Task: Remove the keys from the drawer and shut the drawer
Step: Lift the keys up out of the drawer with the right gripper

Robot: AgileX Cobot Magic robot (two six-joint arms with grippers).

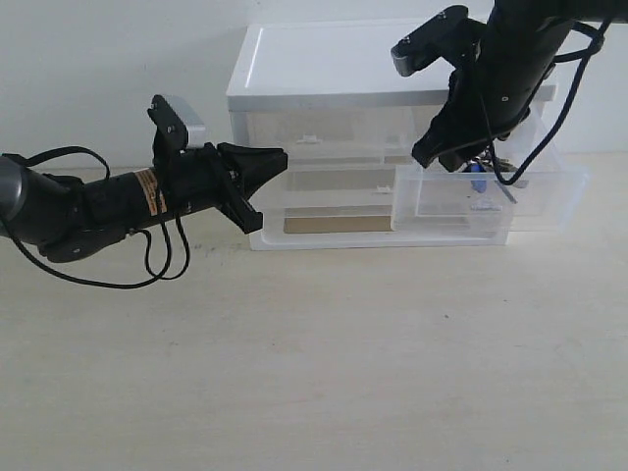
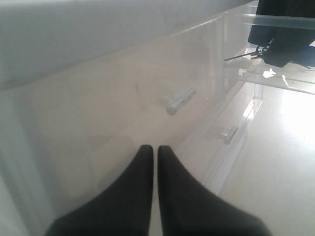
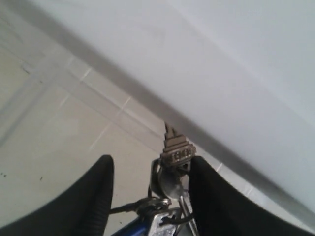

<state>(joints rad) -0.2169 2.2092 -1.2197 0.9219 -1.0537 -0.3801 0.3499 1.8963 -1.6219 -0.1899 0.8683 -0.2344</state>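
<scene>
keys (image 3: 173, 157) sit between the spread fingers of the right hand (image 3: 149, 164), inside the pulled-out drawer (image 1: 549, 201). left hand (image 2: 155, 148) closed, just beside the cabinet (image 1: 334, 69) front.

Keys (image 3: 174, 156) showing dull, worn grey metal, with a blue tag (image 1: 478, 180) in plastic. The drawer (image 1: 510, 211) is smooth, glossy, translucent plastic. The unit's top (image 1: 334, 69) is opaque white and shiny. Left gripper (image 2: 154, 148) is matt black, smooth-skinned. Table (image 1: 314, 363) is pale, matt, faintly scuffed.
</scene>
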